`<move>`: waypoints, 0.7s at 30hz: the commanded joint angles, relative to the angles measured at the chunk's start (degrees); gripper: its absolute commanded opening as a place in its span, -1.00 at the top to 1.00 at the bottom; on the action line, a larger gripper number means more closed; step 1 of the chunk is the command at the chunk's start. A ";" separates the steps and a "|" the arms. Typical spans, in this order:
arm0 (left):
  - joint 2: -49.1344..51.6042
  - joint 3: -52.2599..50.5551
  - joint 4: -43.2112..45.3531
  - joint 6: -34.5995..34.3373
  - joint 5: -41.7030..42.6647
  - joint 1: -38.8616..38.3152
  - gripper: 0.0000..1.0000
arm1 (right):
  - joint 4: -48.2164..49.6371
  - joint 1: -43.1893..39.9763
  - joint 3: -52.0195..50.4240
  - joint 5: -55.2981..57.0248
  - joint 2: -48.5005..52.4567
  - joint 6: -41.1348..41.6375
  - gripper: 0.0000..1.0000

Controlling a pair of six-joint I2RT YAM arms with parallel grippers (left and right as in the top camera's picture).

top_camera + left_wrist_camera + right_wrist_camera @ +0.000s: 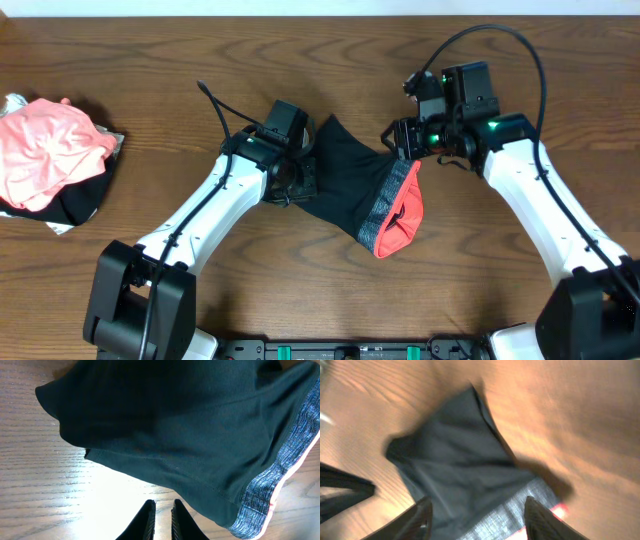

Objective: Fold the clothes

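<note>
Black shorts [345, 180] with a grey waistband [385, 205] and a coral-red inside lie crumpled on the wooden table. In the left wrist view the shorts [175, 425] lie just ahead of my left gripper [164, 509], whose fingers are nearly together with nothing between them. In the overhead view the left gripper [298, 184] is at the shorts' left edge. My right gripper [404, 140] hovers over the upper right end of the shorts. Its fingers [477, 510] are partly open above the dark cloth [455, 460] and the waistband [520, 510], and that view is blurred.
A pile of other clothes, coral-pink on top [45, 150] with black and white beneath, sits at the table's far left edge. Bare wooden table [150, 60] surrounds the shorts. Both arm bases stand at the front edge.
</note>
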 commanded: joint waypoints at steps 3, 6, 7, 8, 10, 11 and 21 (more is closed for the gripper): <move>-0.50 0.68 -0.39 0.76 -0.50 0.09 0.73 | -8.15 -0.11 -1.49 5.07 6.01 0.28 -0.14; -0.50 0.68 -0.37 0.76 -0.50 0.09 0.72 | -11.39 -0.11 -1.57 5.03 8.22 2.45 -0.12; -0.50 0.68 -0.37 0.76 -0.50 0.09 0.72 | -11.74 -0.11 -1.57 5.05 8.59 2.45 -0.11; -0.50 0.68 -0.37 0.76 -0.50 0.09 0.72 | -11.87 -0.11 -1.57 5.03 8.66 2.47 -0.09; -0.50 0.68 -0.39 0.76 -0.50 0.09 0.72 | -11.67 -0.11 -1.57 5.03 8.66 2.64 -0.06; -0.50 0.68 -0.39 0.76 -0.50 0.09 0.72 | -11.63 -0.11 -1.57 5.03 8.63 2.64 -0.04; -0.50 0.68 -0.42 0.76 -0.50 0.09 0.72 | -11.89 -0.09 -2.10 5.05 8.66 5.25 0.03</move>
